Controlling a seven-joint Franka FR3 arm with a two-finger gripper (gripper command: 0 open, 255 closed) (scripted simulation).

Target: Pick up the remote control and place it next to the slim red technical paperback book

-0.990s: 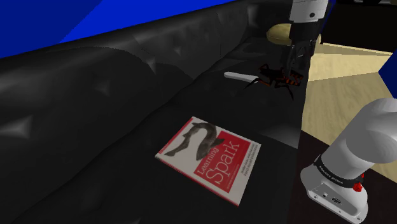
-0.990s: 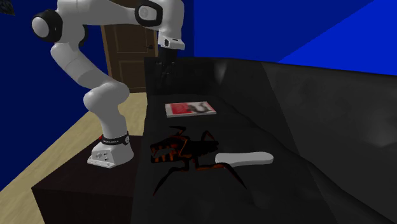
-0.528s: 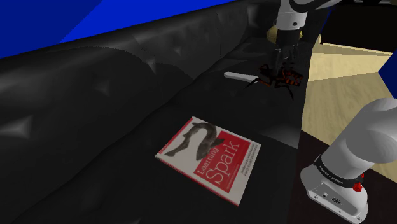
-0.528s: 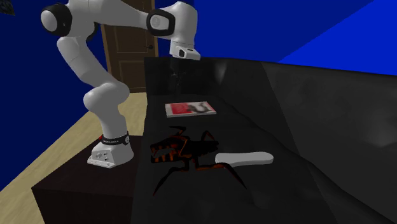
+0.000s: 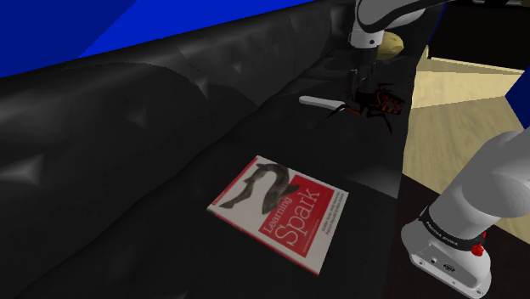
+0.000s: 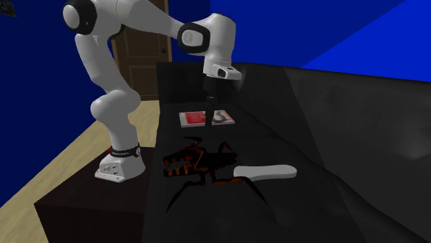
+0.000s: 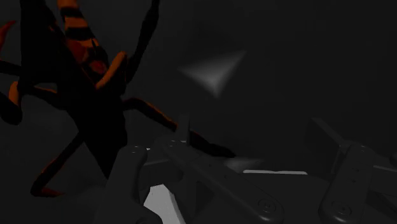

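Observation:
The remote control [image 5: 318, 101] is a pale, slim bar lying on the seat of the black sofa, next to a black and orange toy spider [image 5: 376, 102]. It also lies to the right of the spider [image 6: 192, 164] as the remote [image 6: 266, 171] in the second exterior view. My gripper [image 5: 357, 78] hangs open just above the spider's near side, a short way from the remote. In the wrist view the fingers [image 7: 130, 184] stand apart, with pale bits of the remote [image 7: 164, 203] between them and nothing clasped. The red and white book [image 5: 280, 212] lies flat further along the seat.
The sofa's backrest [image 5: 127, 119] rises along the shoulder view's left. The seat's front edge drops to a tan floor [image 5: 459, 119]. My base sits on a dark stand [image 6: 90, 200] beside the sofa. A brown door [image 6: 135, 55] stands behind the arm.
The arm has swung from over the spider toward the remote, moving to the shoulder view's left and lower. The gripper stayed open. The remote, spider and book have not moved.

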